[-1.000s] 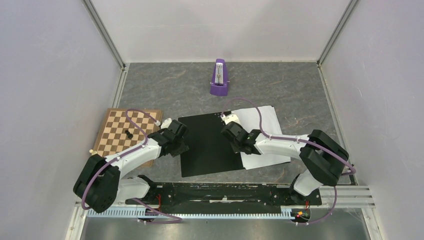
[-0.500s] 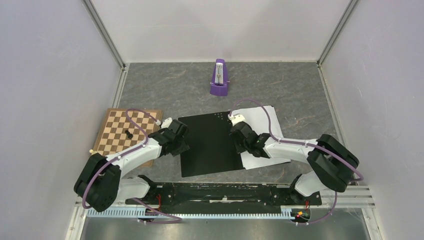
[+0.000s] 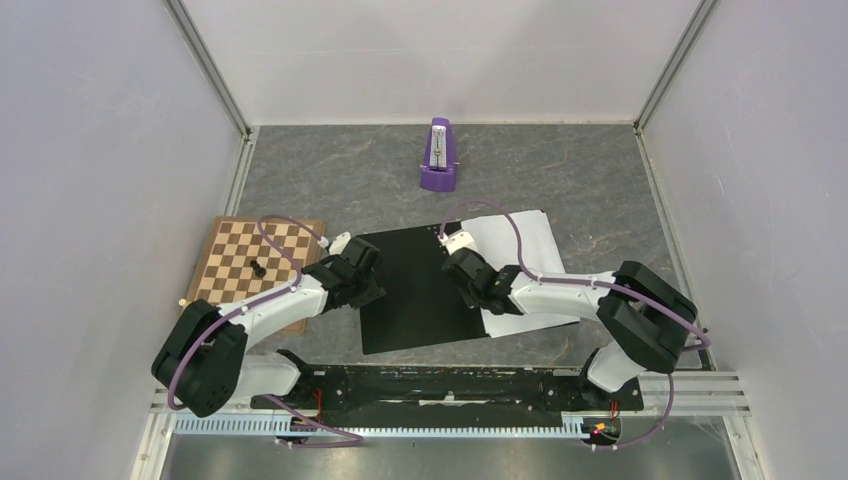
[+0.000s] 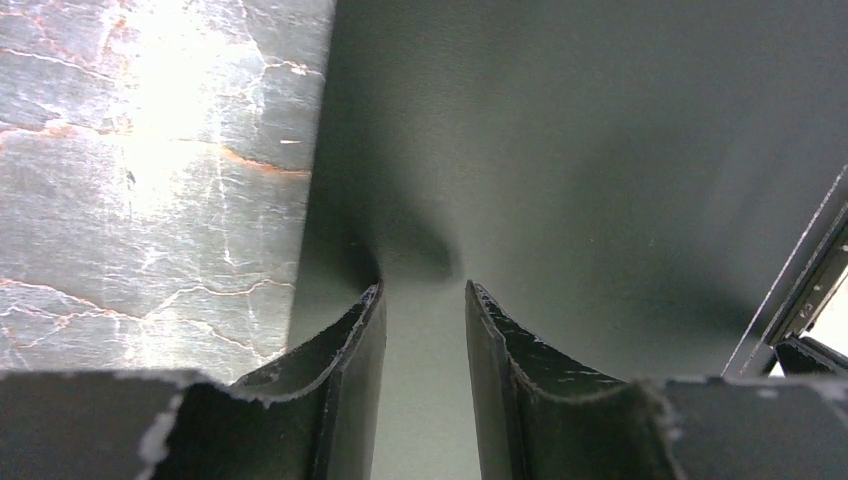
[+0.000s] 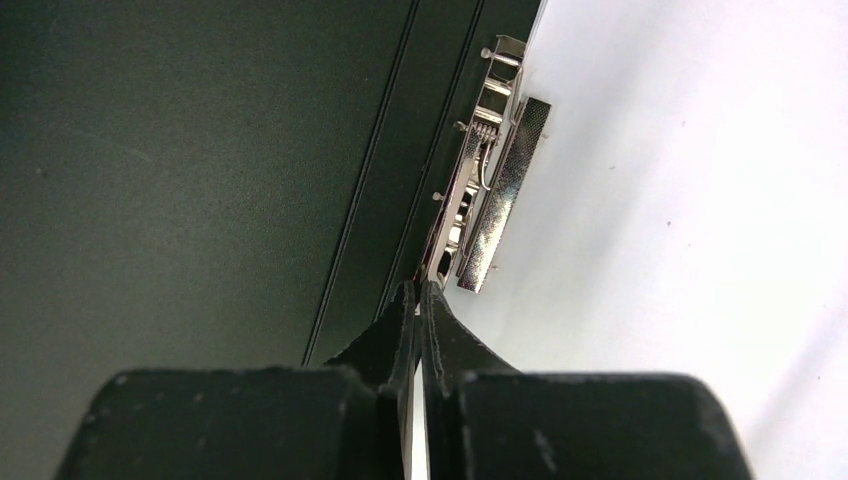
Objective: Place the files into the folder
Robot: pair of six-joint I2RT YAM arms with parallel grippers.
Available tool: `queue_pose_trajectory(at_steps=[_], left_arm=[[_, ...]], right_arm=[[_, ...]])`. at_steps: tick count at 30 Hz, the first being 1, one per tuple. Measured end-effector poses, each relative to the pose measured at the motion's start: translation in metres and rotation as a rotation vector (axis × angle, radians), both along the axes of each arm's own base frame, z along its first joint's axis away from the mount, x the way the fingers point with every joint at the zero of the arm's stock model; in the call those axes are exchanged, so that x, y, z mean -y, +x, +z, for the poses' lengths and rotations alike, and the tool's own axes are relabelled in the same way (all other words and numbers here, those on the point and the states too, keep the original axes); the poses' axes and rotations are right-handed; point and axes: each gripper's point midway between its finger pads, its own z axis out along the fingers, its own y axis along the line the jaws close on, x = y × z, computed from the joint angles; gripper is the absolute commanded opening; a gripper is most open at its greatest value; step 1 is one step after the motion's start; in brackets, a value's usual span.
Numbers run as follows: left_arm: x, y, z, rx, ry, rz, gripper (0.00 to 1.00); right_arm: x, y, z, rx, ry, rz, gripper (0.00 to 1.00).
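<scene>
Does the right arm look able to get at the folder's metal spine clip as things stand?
Probably yes: the right tool, shut, points at the clip from just short of it, with nothing in between.

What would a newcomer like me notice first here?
A big folder lies open mid-table, black inside, with white sheets on its right half. The left claw sits open near its left edge; the right claw is shut just short of the metal clip. A purple metronome stands behind.
</scene>
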Motion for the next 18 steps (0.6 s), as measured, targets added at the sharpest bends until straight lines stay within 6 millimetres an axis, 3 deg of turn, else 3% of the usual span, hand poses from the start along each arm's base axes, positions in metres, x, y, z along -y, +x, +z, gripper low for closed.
queue_pose_trajectory(at_steps=[10, 18], left_arm=[[0.003, 0.003, 0.000, 0.010, -0.009, -0.004, 0.42], [0.004, 0.004, 0.000, 0.012, -0.013, -0.005, 0.41]], right_arm=[[-0.026, 0.022, -0.001, 0.009, -0.125, 0.076, 0.00], [-0.028, 0.025, -0.005, -0.042, -0.267, 0.153, 0.00]])
